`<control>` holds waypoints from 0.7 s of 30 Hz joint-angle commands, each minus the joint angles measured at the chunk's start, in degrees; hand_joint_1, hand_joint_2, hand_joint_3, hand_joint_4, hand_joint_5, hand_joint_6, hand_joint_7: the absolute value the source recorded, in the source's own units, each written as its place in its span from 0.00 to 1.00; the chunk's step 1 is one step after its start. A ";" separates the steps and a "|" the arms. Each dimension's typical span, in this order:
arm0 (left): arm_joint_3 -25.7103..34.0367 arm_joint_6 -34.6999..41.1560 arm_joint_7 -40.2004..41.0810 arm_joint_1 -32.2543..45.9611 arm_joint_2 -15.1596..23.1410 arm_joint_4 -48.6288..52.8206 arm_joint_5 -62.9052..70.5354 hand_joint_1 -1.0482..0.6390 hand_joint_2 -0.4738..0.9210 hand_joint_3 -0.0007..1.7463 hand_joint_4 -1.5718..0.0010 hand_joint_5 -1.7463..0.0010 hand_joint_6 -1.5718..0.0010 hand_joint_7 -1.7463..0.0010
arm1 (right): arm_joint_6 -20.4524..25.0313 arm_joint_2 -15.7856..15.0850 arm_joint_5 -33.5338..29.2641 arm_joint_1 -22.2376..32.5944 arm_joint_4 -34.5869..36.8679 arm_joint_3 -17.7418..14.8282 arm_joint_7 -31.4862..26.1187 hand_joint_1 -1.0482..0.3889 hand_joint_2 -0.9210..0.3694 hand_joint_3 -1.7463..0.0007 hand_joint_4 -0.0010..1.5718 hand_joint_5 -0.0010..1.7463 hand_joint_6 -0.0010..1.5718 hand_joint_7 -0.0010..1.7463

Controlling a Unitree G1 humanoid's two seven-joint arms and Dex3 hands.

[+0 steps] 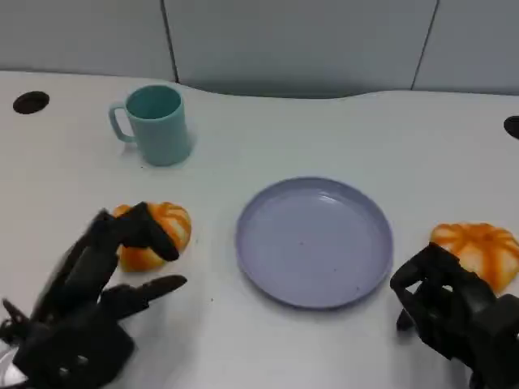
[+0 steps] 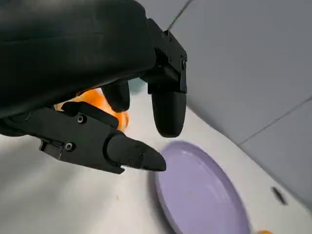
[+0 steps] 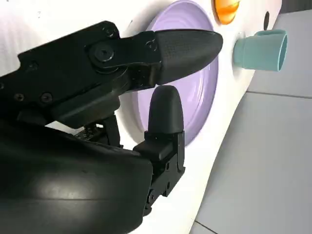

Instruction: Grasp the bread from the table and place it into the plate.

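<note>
Worktop (image 1: pixel 340 138): white, grey panels behind.
Bread (image 1: pixel 154 235): lower left, beside plate (image 1: pixel 315 241).
Left hand (image 1: pixel 97 300): fingers (image 1: pixel 158 288) apart above bread, gripping nothing yet.
Right hand (image 1: pixel 454 312): empty, fingers apart.
Risk: glancing closure, bread rolling away.

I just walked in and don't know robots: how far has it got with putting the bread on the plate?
Nothing looks finished: the purple plate holds nothing. In hand: the left hand is at the left bread roll, fingers apart above it, with no firm grip visible. The right bread roll lies on the table beside the right hand, which holds nothing. Left: grasping, lifting and placing the bread.
</note>
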 commanded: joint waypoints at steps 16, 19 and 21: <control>-16.55 13.23 -7.38 -25.70 15.16 16.81 25.73 0.10 0.98 0.00 1.00 1.00 0.96 1.00 | 0.88 -0.12 -1.10 0.05 -0.95 1.23 -2.31 0.53 0.00 0.80 0.37 1.00 0.24 1.00; -20.00 13.85 -9.52 -31.29 13.20 25.46 26.27 0.09 0.98 0.00 1.00 1.00 0.98 1.00 | 1.59 0.02 -0.68 0.27 -1.55 1.09 -2.23 0.53 0.00 0.80 0.37 1.00 0.24 1.00; -22.72 14.96 -9.45 -36.64 9.87 35.80 26.58 0.09 0.97 0.00 1.00 1.00 0.98 1.00 | 0.95 -0.03 -0.33 0.33 -1.23 0.95 -2.01 0.53 0.00 0.80 0.38 1.00 0.24 1.00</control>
